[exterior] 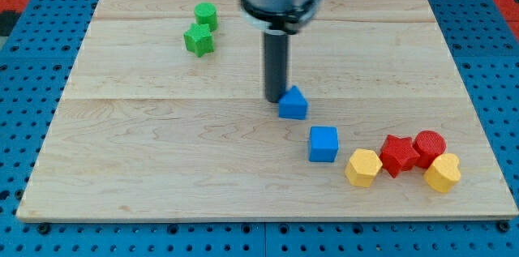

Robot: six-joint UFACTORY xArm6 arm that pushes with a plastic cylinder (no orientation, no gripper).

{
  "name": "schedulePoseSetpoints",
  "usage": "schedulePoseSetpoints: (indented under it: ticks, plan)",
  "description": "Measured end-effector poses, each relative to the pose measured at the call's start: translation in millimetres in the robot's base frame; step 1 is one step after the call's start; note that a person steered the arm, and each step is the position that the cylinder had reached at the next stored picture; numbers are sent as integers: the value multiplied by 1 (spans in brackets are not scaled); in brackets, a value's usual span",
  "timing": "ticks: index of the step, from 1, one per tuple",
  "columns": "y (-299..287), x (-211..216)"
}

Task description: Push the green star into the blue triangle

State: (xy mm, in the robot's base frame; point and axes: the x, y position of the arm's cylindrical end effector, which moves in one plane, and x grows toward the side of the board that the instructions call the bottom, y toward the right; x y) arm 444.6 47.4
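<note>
The green star lies on the wooden board at the view's upper left, just below a green cylinder. The blue triangle lies near the board's middle. My tip stands right at the triangle's left side, touching or almost touching it, and far to the right of the green star. The arm's body above it hides part of the board's top edge.
A blue cube lies below and right of the triangle. At the lower right sit a yellow hexagon, a red star, a red cylinder and a yellow block. The board rests on a blue perforated surface.
</note>
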Motion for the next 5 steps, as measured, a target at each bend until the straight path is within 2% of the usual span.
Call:
schedulePoseSetpoints:
  ticks: [1,2,3,4,5]
  plan:
    - [34,0]
    - [25,35]
    - [26,28]
    - [-52,9]
    - [-178,32]
